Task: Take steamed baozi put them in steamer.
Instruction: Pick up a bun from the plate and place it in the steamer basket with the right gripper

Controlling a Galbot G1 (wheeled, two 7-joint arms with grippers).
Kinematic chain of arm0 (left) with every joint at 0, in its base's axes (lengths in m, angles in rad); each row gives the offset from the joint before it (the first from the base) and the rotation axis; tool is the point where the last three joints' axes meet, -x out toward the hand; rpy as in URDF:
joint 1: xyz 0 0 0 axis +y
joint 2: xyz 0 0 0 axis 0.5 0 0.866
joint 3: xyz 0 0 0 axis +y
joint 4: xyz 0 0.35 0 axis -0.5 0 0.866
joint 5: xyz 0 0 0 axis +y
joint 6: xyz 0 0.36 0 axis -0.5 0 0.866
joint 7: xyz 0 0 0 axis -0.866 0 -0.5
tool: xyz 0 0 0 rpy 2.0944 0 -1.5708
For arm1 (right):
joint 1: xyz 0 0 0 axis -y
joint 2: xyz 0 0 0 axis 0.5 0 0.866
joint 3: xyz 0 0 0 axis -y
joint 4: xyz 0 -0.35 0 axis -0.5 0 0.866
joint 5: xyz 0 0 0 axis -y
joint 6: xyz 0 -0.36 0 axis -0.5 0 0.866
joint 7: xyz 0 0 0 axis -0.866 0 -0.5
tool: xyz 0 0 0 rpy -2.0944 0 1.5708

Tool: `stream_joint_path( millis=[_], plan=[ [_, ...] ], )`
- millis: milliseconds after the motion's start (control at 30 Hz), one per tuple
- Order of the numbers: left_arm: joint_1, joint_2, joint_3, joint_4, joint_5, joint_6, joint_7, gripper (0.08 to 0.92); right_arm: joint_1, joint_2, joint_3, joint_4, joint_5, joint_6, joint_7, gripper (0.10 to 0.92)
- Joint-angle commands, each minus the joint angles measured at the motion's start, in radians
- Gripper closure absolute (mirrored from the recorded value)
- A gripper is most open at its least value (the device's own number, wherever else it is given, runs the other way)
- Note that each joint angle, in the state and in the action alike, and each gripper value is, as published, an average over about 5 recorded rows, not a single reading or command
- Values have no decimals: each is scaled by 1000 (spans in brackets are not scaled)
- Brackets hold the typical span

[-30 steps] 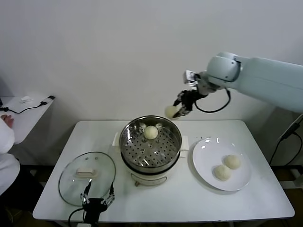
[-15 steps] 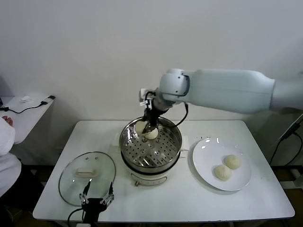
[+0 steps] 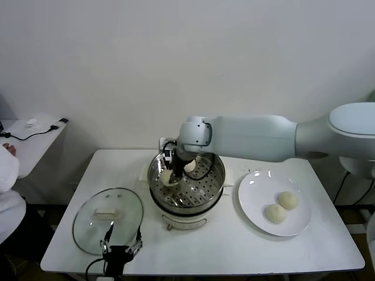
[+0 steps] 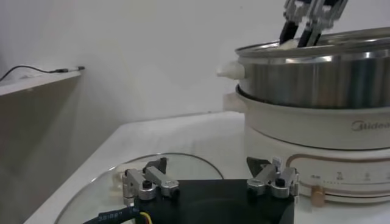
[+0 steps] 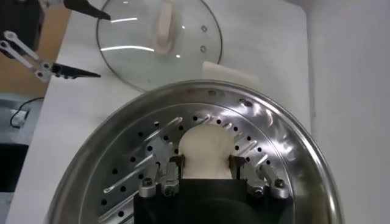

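Four steamed baozi in all, small, round, cream-white, smooth-domed.

One baozi sits clamped between the fingers of the right gripper, which reaches down inside the steamer. From the right wrist view the bun fills the gap between the two pads, with the perforated tray just beyond it; whether the bun touches the tray cannot be told.

A second baozi lies on the tray just beside those fingers, on the far side toward the wall, partly hidden by the arm.

The other two baozi rest on one flat white plate, well apart from the fingers, off to the robot's right of the steamer. They lie just beside each other.

Steamer: one, shiny steel pot on a cream-white base, standing mid-counter.

One round glass lid lies flat on the counter to the robot's left of the steamer.

Left gripper hangs low at the near edge of the lid, fingers spread apart, holding nothing.
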Motion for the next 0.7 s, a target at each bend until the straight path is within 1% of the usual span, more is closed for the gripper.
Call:
stream_joint_path(
  millis=[33, 133, 267, 400, 500, 700],
  plan=[
    [1, -3, 9, 2, 3, -3, -2, 177, -56, 19, 10, -27, -12, -11, 36, 494],
    [2, -4, 13, 3, 6, -5, -5, 177, -48, 10, 20, -18, -9, 2, 19, 450],
    [5, -4, 13, -1, 7, -6, -5, 177, -9, -19, 24, -4, -25, 38, -36, 334],
    [6, -5, 13, -5, 7, -5, -5, 177, 89, -90, 6, 15, -75, 118, -142, 236],
    [7, -6, 14, -7, 8, -5, -5, 177, 179, -177, -11, 24, -109, 226, -247, 207],
    [12, -2, 14, -18, 8, -1, -3, 177, 353, -402, -70, 63, -98, 370, -460, 203]
  ],
)
